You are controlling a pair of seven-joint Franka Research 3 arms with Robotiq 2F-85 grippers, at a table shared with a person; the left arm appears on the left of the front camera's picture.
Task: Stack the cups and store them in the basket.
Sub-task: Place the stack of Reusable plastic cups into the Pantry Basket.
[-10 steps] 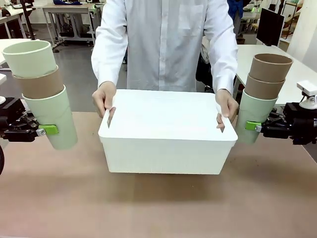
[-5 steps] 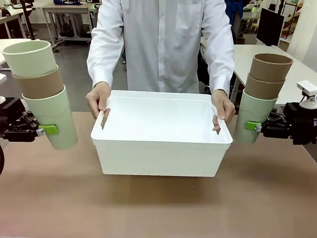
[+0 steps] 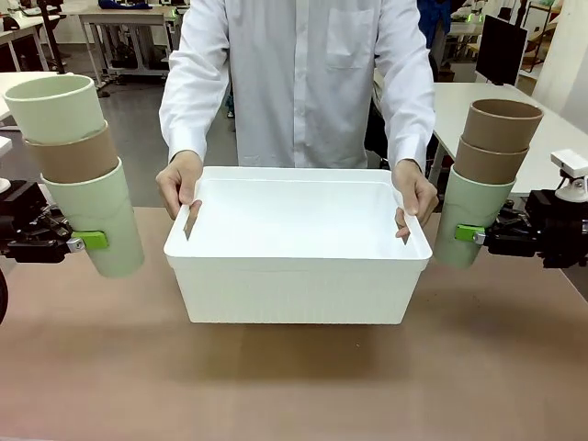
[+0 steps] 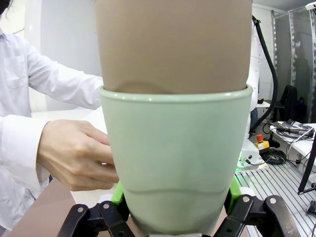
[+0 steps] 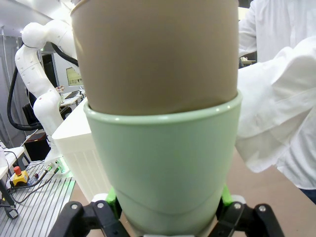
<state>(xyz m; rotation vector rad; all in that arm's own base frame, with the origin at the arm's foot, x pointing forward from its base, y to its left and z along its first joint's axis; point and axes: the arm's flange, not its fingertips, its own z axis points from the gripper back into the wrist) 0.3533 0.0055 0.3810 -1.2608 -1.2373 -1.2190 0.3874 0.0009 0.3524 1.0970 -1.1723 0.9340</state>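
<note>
Well, the left fingers squeezed a stack of three cups, and the right fingers squeezed another stack. Between them, a person's hands held the white basket by its rim.

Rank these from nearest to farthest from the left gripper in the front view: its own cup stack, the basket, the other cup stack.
1. The left cup stack: clamped in the left gripper, picture left.
2. The basket: in the middle.
3. The right cup stack: far right, in the right gripper.
</note>
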